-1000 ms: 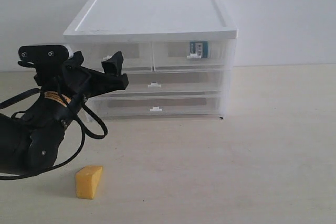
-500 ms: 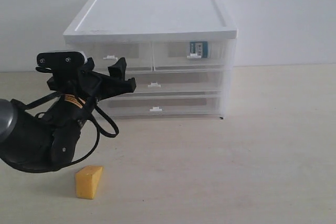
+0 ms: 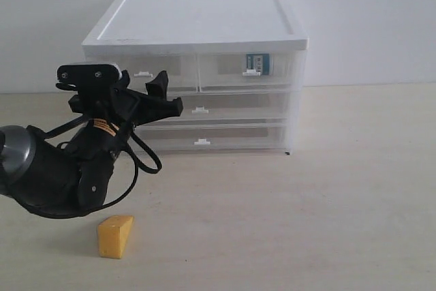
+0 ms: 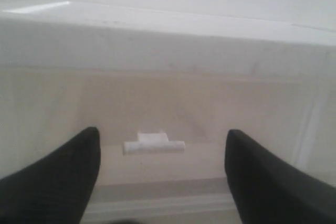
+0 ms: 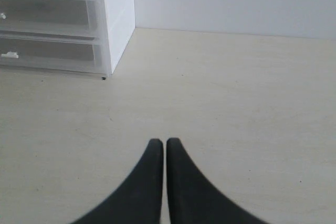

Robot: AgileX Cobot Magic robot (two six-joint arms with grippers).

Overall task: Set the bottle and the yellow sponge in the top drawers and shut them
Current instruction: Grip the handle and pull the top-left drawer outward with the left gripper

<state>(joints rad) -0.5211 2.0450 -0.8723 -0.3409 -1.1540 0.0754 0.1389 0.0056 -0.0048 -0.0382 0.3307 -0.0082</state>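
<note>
The bottle [image 3: 257, 64] lies inside the shut top right drawer [image 3: 225, 71] of the white-topped cabinet [image 3: 197, 22], and its label shows through the clear front. On the table in front of the cabinet's left side lies the yellow sponge [image 3: 116, 236]. My left gripper [image 3: 168, 92] is open, just in front of the shut top left drawer [image 3: 174, 73]. That drawer's white handle [image 4: 154, 142] shows between the fingers [image 4: 63, 182], apart from both. My right gripper [image 5: 165, 142] is shut on nothing above bare table, out of the exterior view.
Two full-width drawers with handles [image 3: 199, 110] [image 3: 201, 142] sit shut below the top pair. The pale table [image 3: 313, 202] stretches to the right of the cabinet [image 5: 118, 19]. A white wall stands behind.
My left gripper has moved right and closer to the cabinet front, still open. The sponge, the bottle and the drawers have not moved.
</note>
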